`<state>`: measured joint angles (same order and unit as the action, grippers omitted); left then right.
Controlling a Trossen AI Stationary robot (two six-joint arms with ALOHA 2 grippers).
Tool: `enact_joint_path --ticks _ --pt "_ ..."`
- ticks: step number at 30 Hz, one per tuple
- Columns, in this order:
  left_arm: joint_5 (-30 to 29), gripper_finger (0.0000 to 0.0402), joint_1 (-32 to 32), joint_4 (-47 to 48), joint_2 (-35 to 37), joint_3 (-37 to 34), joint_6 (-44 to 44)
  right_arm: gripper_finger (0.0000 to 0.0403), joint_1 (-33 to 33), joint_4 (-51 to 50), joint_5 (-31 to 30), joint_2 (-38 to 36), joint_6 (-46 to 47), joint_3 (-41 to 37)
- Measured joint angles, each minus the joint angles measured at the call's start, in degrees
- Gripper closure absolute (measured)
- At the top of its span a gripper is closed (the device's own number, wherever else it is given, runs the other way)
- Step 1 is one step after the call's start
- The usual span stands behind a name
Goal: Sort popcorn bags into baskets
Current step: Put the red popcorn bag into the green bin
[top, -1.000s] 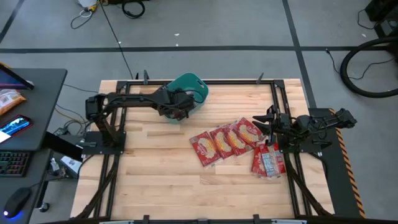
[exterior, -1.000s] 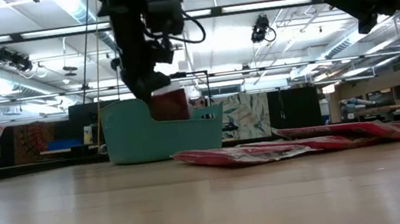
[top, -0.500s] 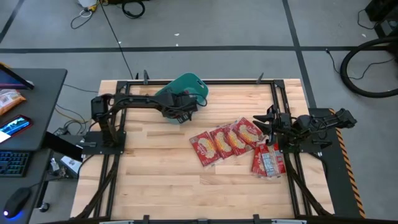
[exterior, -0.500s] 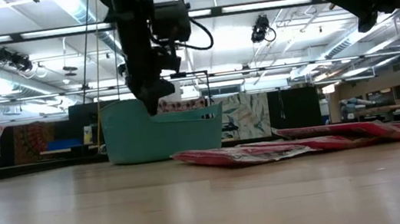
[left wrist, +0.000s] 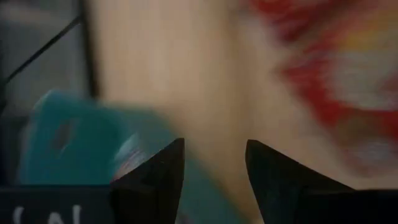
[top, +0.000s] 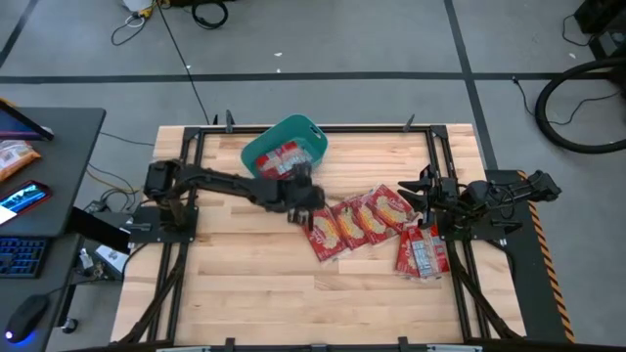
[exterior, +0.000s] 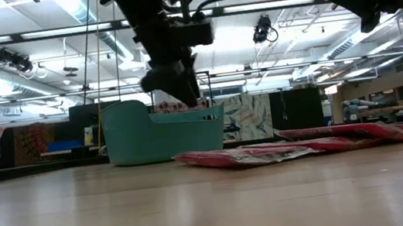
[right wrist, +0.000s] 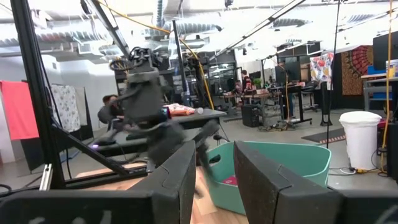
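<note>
We look straight down on a wooden table (top: 245, 284) with a dark arm at either side. The left gripper (top: 303, 198) hangs above the bare wood between the teal basket (top: 256, 149) and the near end of a row of popcorn bags (top: 354, 221). In its own wrist view its two dark fingers (left wrist: 160, 180) stand apart with a clear gap and nothing between them. From table height, we see it up off the table, in front of the basket.

The basket sits at the far edge of the table, tilted at an angle, and at least one red popcorn bag (top: 284, 157) lies inside it. Four red bags lie overlapping in a slanted row near the table's middle. Two more bags (top: 423, 253) lie just beside the right arm's base.

The right gripper (top: 423, 188) waits at the right side of the table, near the end of the row. In its wrist view its fingers (right wrist: 180, 180) show a narrow gap and hold nothing.

A dark desk (top: 44, 186) stands left of the table.
</note>
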<state>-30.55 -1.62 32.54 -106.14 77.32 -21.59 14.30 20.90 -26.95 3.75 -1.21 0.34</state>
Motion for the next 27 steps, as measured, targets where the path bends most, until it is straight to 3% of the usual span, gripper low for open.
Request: enact_joint_path --ticks 3,10,27 --pt "5.9 0.0226 -2.7 0.5 -1.0 -0.1 -4.5 0.0289 0.0 0.4 0.0 0.0 0.0 0.0" --pt "12.0 0.0226 -7.8 0.3 -3.6 -0.1 -10.9 0.0289 0.0 1.4 -0.1 0.4 0.0 0.0" --pt "12.1 0.0229 -10.5 -2.4 -10.6 -0.1 -13.7 0.0289 0.0 2.4 0.0 0.7 0.0 0.0"
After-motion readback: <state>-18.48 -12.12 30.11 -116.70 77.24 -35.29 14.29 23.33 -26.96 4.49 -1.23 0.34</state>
